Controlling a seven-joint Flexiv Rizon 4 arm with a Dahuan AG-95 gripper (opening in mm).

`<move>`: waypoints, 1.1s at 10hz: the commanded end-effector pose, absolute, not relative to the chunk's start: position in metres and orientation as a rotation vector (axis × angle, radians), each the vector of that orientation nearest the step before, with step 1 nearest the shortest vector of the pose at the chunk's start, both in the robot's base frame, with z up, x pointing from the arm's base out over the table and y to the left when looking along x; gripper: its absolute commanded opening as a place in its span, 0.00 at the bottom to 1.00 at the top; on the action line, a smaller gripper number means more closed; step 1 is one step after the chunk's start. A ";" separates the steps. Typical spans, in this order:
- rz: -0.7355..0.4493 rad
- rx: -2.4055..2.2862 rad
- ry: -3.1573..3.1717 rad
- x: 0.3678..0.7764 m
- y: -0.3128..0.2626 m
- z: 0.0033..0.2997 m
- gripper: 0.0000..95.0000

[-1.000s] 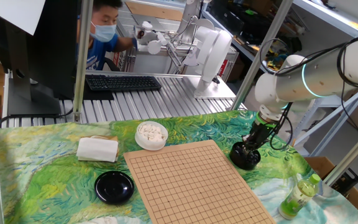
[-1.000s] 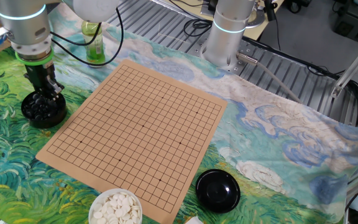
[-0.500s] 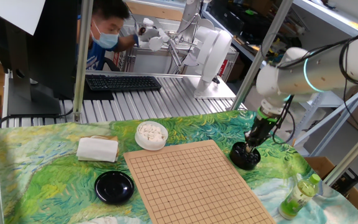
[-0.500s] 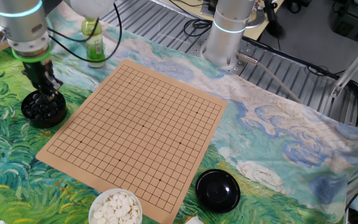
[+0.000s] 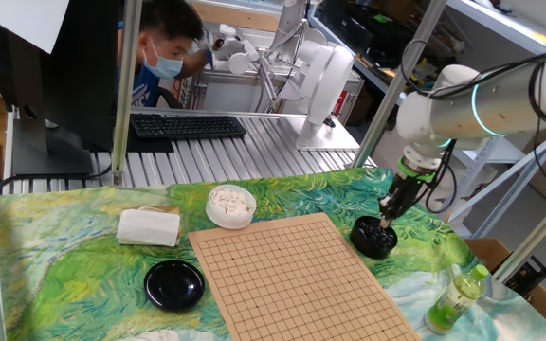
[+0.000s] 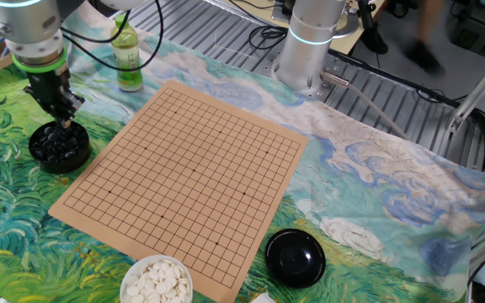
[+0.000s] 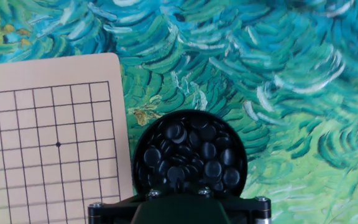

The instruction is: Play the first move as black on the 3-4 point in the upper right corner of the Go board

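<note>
The gripper (image 6: 62, 123) has risen just above the bowl of black stones (image 6: 59, 148); fingers pressed together, any pinched stone too small to see; the Go board (image 6: 194, 174) beside the bowl is bare, placement remains.

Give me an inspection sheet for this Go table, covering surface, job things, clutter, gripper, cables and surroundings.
Surface: green and blue swirl-patterned cloth covers the table.
Job's things: Go board bare, no stones on it; bowl of black stones beside its corner.
Clutter: bowl of white stones, black lid, folded white cloth, green bottle.
Gripper: gripper shut just above the black bowl; a held stone cannot be made out.
Cables: black cables behind the arm base.
Surroundings: masked person, keyboard.
</note>
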State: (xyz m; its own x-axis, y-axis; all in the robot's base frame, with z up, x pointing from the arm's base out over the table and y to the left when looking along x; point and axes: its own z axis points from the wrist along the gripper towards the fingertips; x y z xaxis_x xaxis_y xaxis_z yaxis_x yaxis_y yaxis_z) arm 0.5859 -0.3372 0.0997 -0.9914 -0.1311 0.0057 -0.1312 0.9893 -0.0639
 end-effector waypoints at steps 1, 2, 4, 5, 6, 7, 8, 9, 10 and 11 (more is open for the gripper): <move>0.093 0.196 -3.130 0.587 -0.336 0.104 0.00; 0.088 0.165 -3.131 0.586 -0.332 0.106 0.00; 0.081 0.058 -3.134 0.585 -0.314 0.114 0.00; 0.079 0.033 -3.132 0.585 -0.310 0.116 0.00; 0.073 -0.005 -3.128 0.588 -0.302 0.118 0.00; 0.063 -0.049 -3.118 0.593 -0.292 0.120 0.00; 0.061 -0.070 -3.114 0.597 -0.288 0.120 0.00; 0.056 -0.097 -3.108 0.602 -0.283 0.119 0.00; 0.049 -0.119 -3.104 0.604 -0.280 0.118 0.00; 0.049 -0.157 -3.107 0.607 -0.271 0.117 0.00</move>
